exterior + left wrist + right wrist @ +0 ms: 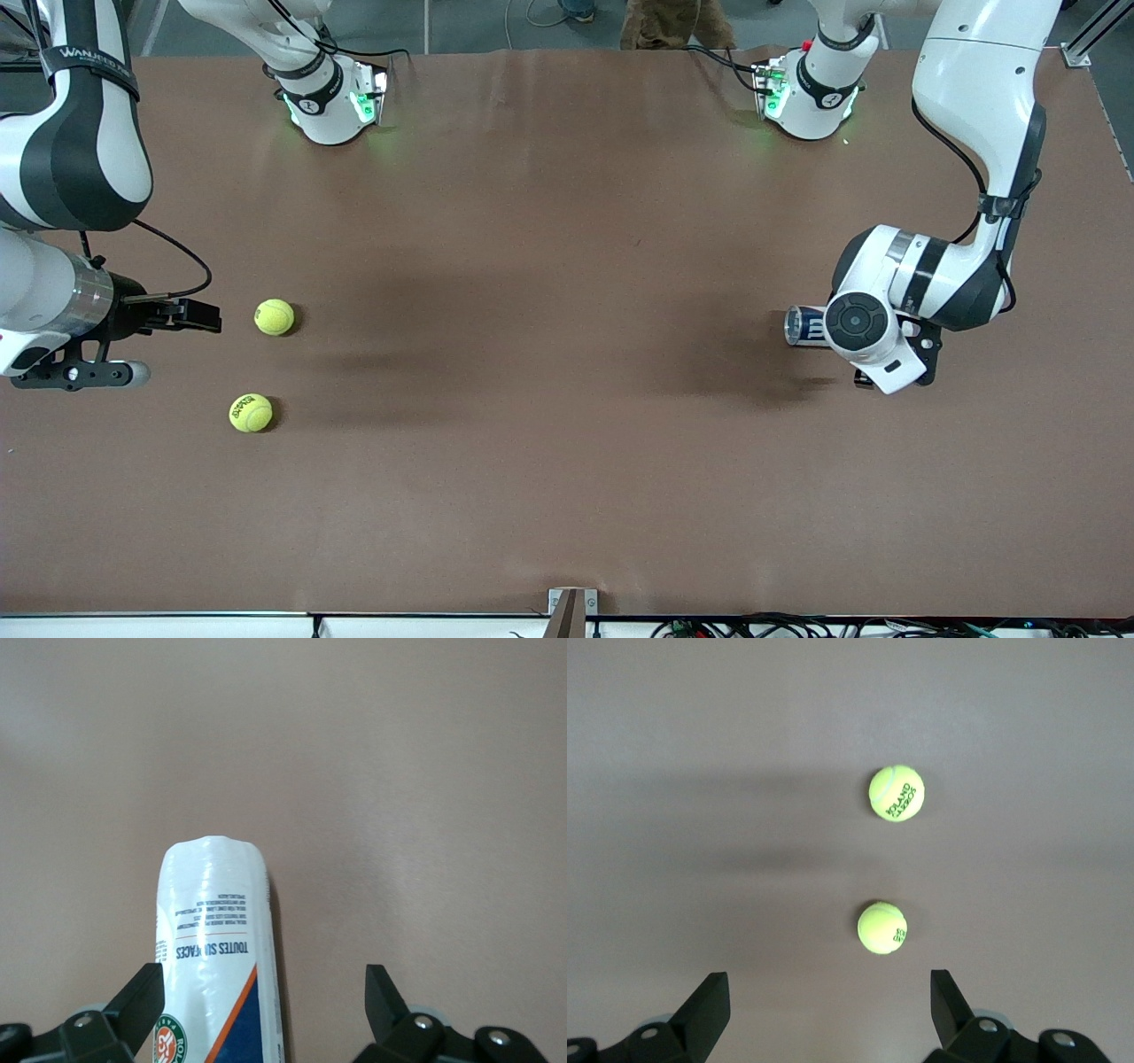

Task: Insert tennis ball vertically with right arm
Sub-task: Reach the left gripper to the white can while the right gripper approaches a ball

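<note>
Hovering released, the right gripper (824,1010) is facing two tennis balls (882,927) on bare table (567,399); the left gripper (261,1014), equally released, is hanging over the lying can (217,939).

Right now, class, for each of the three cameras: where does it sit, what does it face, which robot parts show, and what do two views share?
Front view: high across the table, facing both bases; both arms show.
Left wrist view: on the left arm, above the lying ball can; open left gripper shows.
Right wrist view: on the right arm, above two tennis balls; open right gripper shows.
Shared: front and right wrist views both show the balls.
</note>
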You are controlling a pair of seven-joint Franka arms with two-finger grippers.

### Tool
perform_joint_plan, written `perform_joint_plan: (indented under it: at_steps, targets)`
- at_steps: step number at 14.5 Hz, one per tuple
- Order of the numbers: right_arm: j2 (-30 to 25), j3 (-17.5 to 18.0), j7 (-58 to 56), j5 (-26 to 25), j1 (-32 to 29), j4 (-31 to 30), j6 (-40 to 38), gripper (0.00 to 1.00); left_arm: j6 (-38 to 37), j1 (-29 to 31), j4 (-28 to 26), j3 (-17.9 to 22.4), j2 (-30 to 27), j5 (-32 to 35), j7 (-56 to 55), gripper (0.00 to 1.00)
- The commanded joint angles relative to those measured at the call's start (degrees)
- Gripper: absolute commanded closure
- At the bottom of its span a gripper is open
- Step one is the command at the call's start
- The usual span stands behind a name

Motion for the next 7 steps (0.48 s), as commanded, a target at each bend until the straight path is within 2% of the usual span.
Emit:
perform_joint_plan:
  at_steps: [1, 5, 7]
  targets:
    - [0.4, 0.3, -0.2, -0.6, -1.0, 0.8, 2.7, 0.0, 0.2, 0.1, -4.2, -0.2, -2.1, 3.1, -5.7, 0.0]
    - [0.8, 0.3, -0.2, -1.2, -0.9, 0.5, 4.2, 0.0, 3.0, -0.2, -10.4, -0.5, -5.4, 4.9, -10.0, 0.0]
    - [2.2, 0.3, -0.2, -1.2, -1.1, 0.6, 4.5, 0.0, 3.7, -0.4, -11.2, -0.5, -5.5, 5.6, -12.0, 0.0]
